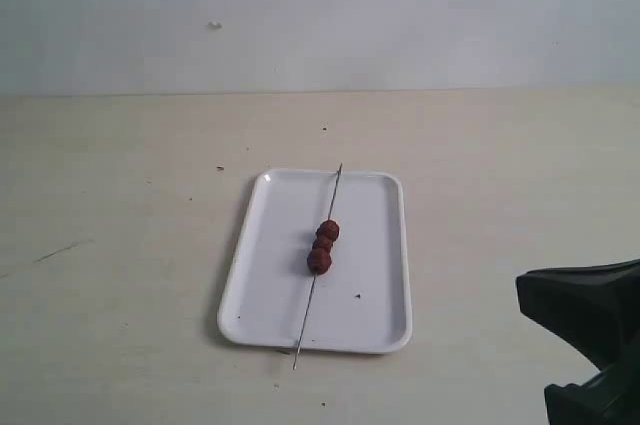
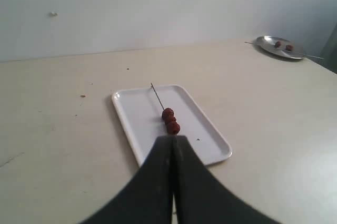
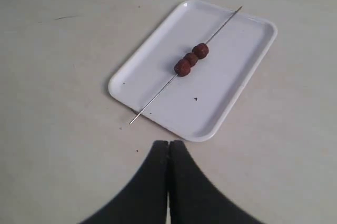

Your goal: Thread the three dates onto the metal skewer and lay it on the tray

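Observation:
The white tray lies on the table with the metal skewer resting lengthwise across it, both ends past the rim. The three dates sit threaded in a row at its middle. The tray, skewer and dates also show in the left wrist view, beyond my left gripper, which is shut and empty. In the right wrist view my right gripper is shut and empty, short of the tray, skewer and dates. The right arm shows only at the exterior view's lower right.
A round metal plate with two more dates and another thin skewer sits at the table's far corner in the left wrist view. Small dark specks dot the beige tabletop. A plain white wall stands behind the table.

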Available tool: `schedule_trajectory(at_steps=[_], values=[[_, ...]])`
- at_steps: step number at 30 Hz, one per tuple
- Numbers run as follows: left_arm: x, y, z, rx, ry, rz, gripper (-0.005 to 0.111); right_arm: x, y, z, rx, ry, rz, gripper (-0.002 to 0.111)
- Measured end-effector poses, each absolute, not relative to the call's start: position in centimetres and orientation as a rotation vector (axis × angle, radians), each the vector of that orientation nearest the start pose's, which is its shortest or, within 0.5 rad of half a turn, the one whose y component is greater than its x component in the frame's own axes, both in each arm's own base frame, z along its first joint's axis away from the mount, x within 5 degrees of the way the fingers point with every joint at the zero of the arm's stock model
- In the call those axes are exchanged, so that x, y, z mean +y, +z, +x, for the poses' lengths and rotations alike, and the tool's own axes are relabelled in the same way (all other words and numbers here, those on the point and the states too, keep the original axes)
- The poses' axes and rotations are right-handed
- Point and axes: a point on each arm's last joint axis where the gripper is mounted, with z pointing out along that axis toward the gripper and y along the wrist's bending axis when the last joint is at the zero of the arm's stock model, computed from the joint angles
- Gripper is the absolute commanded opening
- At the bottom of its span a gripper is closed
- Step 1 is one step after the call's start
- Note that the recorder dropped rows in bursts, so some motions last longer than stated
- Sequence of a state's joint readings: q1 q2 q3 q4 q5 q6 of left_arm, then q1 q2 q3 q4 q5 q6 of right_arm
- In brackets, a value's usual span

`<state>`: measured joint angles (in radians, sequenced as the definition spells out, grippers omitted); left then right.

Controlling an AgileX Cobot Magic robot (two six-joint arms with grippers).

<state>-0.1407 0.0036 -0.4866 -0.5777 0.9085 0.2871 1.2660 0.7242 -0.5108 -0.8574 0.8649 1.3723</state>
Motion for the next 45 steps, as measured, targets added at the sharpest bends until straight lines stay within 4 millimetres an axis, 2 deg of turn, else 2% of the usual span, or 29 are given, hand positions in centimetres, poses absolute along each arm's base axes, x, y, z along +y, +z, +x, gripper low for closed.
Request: schedule_trajectory(at_steps=[8,15,21,26,30,35,40,45], values=[[-3.8,29.6,-0.9,1.800,-0.571,0.360,0.000,8.9,28.2,8.5,2.170,0.427,-0.266,0.000],[-3.8,29.6,-0.9,1.802,-0.571,0.361,0.000,5.5,29.0,9.6,2.077,0.413,-0.014,0.000],[-3.8,29.6,-0.9,1.802,-0.571,0.361,0.000,1.4,27.6,9.4,1.941,0.288,0.235,0.000],[-3.8,29.6,-0.9,1.802,-0.571,0.361,0.000,-1.6,26.5,7.4,1.857,0.102,0.446,0.000],[-3.8,29.6,-0.9,1.803,-0.571,0.362,0.000,-2.9,26.2,6.1,1.774,-0.049,0.538,0.000],[-3.8,29.6,-0.9,1.803,-0.571,0.362,0.000,-3.2,24.6,5.8,1.719,-0.174,0.490,0.000],[-3.8,29.6,-0.9,1.803,-0.571,0.362,0.000,-2.3,22.2,6.7,1.703,-0.151,0.303,0.000],[-3.8,29.6,-0.9,1.803,-0.571,0.362,0.000,-1.6,20.5,7.0,1.704,-0.088,0.230,0.000]])
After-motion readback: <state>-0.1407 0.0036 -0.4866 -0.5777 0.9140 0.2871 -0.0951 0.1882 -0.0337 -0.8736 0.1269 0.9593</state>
